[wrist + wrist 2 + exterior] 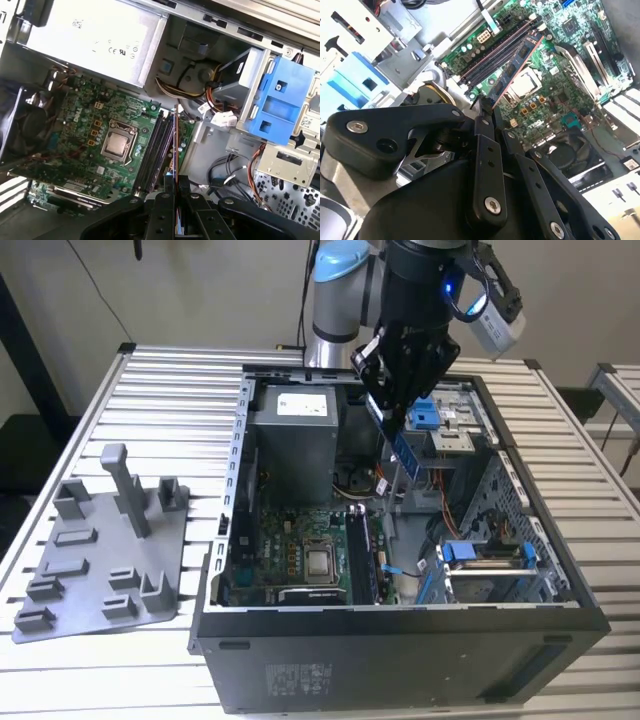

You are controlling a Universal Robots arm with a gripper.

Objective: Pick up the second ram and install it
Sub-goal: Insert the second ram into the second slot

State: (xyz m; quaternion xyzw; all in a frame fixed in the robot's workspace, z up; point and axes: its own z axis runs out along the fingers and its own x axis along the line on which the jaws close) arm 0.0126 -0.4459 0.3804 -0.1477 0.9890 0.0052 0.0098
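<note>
Exterior view: one ram (409,453) in hand (394,416)

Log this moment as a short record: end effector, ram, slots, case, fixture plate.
end effector: shut on the ram, above the open case
ram: held in the air over the board, not in a slot
slots: long dark rows beside the CPU
case: lying on its side, side panel off
fixture plate: flat beside the case, on the exterior view's left
</note>
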